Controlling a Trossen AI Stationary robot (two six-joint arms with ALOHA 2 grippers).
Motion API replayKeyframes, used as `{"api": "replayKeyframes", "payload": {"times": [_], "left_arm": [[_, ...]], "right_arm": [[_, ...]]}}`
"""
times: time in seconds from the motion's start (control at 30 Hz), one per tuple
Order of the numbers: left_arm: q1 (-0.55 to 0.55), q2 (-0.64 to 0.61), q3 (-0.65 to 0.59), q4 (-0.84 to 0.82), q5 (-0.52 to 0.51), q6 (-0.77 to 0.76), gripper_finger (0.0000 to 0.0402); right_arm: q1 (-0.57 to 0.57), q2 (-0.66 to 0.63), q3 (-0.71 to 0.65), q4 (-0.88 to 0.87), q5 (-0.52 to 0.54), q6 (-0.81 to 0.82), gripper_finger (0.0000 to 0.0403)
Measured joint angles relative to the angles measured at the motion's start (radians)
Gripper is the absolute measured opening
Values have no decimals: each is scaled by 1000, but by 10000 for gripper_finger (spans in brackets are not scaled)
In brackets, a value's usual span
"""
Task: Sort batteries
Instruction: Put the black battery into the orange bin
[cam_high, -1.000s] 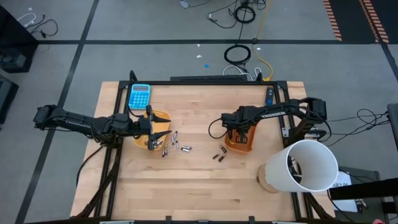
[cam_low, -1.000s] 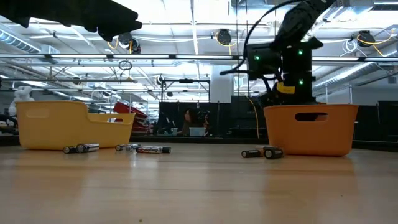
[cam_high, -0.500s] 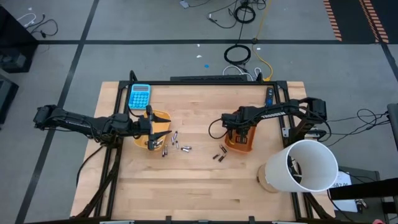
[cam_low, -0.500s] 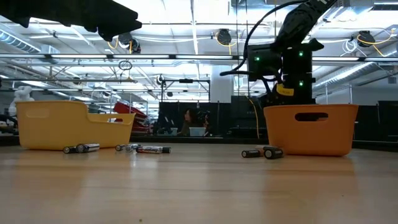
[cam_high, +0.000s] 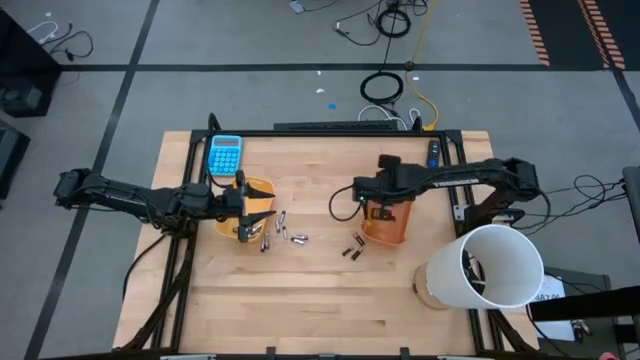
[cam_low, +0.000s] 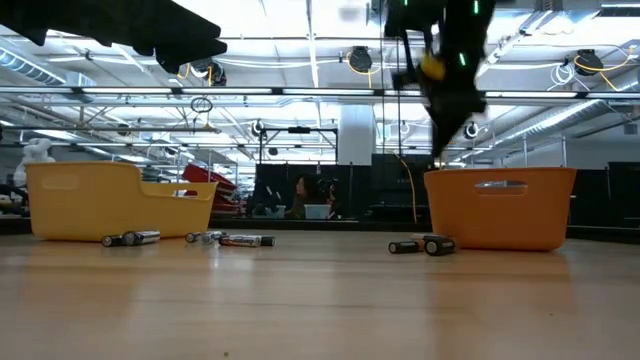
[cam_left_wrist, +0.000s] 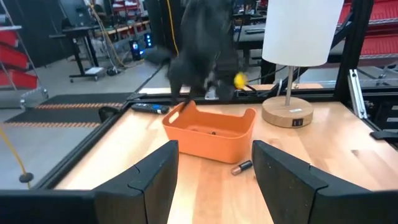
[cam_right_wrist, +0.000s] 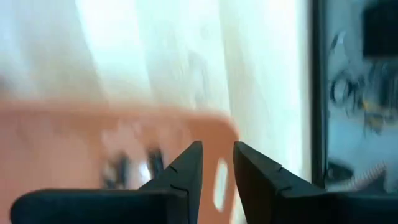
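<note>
Nearest the low camera is just bare counter (cam_low: 320, 310), then the loose batteries. Three small dark batteries (cam_low: 421, 245) lie just in front of my orange bin (cam_low: 500, 208), on the side toward the middle of the counter. Further from that bin, a scatter of silvery ones (cam_low: 228, 239) sits beside the yellow bin (cam_low: 110, 200). From above they show as a little cluster (cam_high: 283, 230) next to the yellow bin and the three dark ones (cam_high: 353, 246) by the orange one. A few dark bits already seem to be inside the orange bin, though they're blurry in my right wrist view.

My right end effector (cam_high: 383, 205) is up above the orange bin (cam_high: 385, 224), fingers (cam_right_wrist: 186, 169) with a narrow gap between them and nothing in it. My left end effector (cam_left_wrist: 214, 168) hangs over the yellow bin, jaws spread wide and empty, looking across at the orange bin.

Handling-wise, I'd guess these are hard, smooth little cylinders, light but dense, and they'll roll at a nudge. Best bet is probably pinching across the middle of the barrel, fingers square to its length, not at the ends.

Behind it all: a blue calculator (cam_high: 224, 154) past the yellow bin and a white-shaded lamp (cam_high: 487, 266) beyond the orange one.
</note>
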Motion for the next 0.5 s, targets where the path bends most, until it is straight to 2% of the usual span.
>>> {"api": "replayKeyframes", "payload": {"times": [0.17, 0.27, 0.4, 0.5], "left_arm": [[0, 0, 0, 3, 0, -7, 215], [0, 0, 0, -2, 18, -33, 215], [-4, 0, 1, -7, 82, -60, 215], [-20, 0, 10, -9, 84, -61, 215]], "right_arm": [[155, 89, 176, 8, -37, 22, 85], [239, 167, 256, 43, -115, -41, 94], [308, 264, 296, 74, -239, -106, 119], [320, 327, 296, 51, -278, -109, 143]]}}
